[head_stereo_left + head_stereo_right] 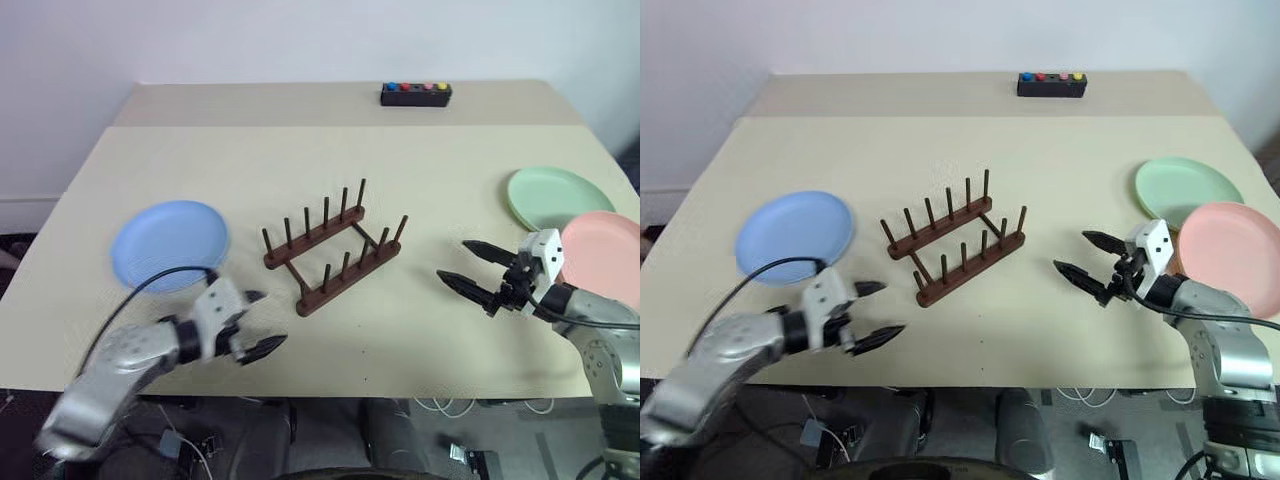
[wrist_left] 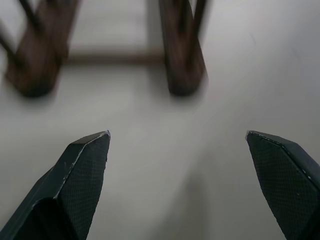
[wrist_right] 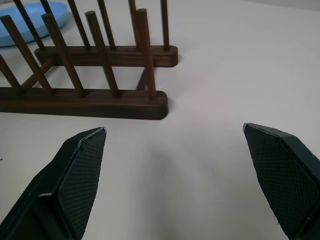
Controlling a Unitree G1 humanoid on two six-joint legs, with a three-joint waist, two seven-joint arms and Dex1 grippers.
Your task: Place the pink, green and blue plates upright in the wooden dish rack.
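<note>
So both grippers are hanging wide open and empty either side of the rack [image 1: 334,247]: left gripper [image 1: 261,322] just left of it, right gripper [image 1: 470,265] to its right. Blue plate [image 1: 169,244] is lying flat left of the rack, green plate [image 1: 558,197] and pink plate [image 1: 605,255] are sitting right.

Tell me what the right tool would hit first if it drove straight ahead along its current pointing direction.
Most likely the rack. The right tool, open and empty, points across the table toward it, and its wrist view shows the rack's near rail and pegs ahead, somewhat off centre, over bare table. Depth is uncertain, so it may pass the rail's end.
</note>
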